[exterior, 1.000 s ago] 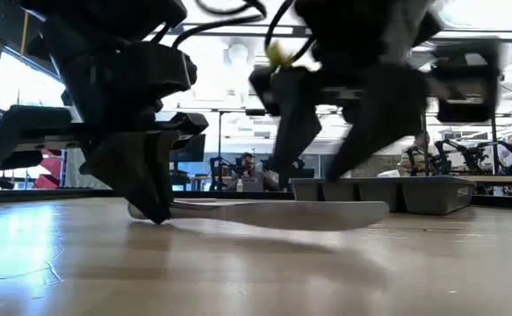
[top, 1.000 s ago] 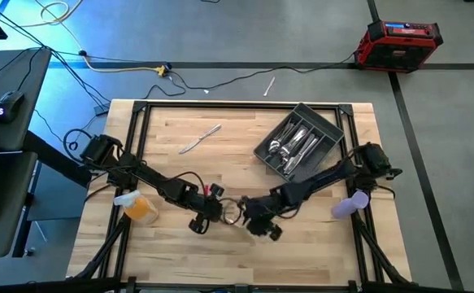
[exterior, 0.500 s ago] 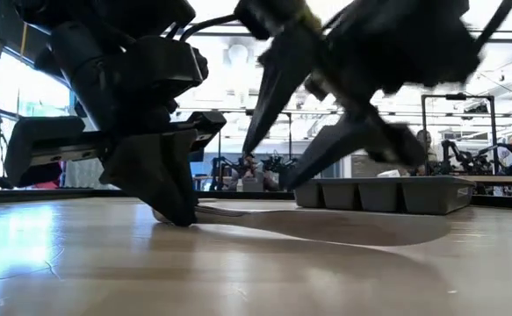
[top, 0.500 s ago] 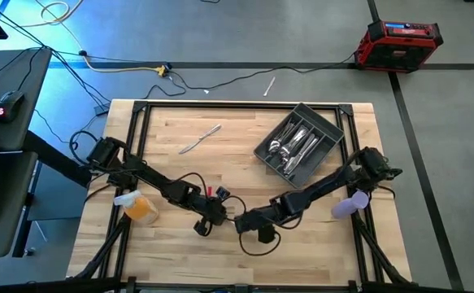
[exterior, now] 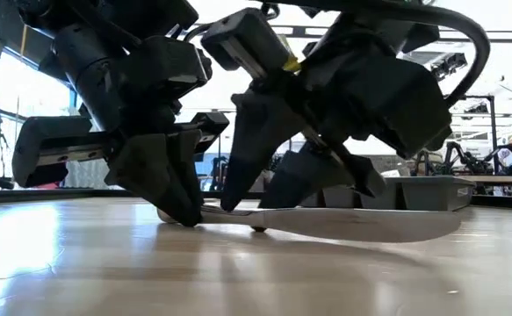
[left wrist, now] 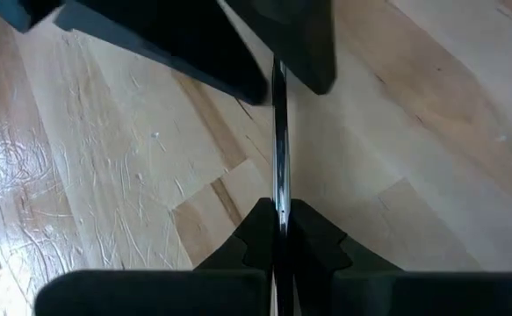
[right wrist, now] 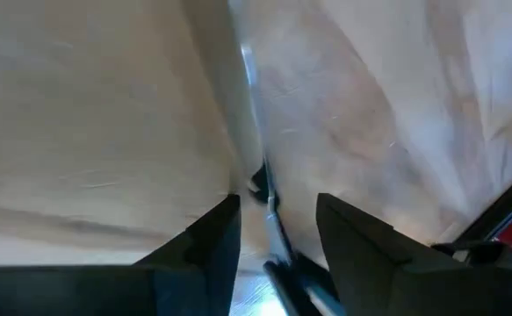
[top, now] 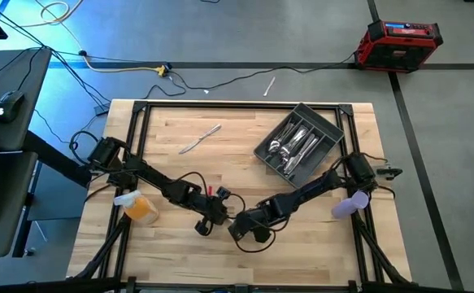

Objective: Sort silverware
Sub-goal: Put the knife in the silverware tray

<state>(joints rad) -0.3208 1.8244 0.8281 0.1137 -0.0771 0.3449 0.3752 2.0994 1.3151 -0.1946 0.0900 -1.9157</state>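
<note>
Both your claws met over one knife at the lower middle of the overhead frame.

Your left gripper point(top: 218, 218) was pinching the knife point(exterior: 326, 221), which was held on edge just over the table point(top: 180, 252) with its blade reaching toward the right of the low frame. Your right gripper point(top: 238, 226) had its fingers point(right wrist: 212, 237) spread, one on each side of the same knife, not closed on it. Farther back, a second knife point(top: 200, 139) lay alone at upper middle, and the tray point(top: 332, 130) at upper right held the sorted silverware point(top: 295, 148).
</note>
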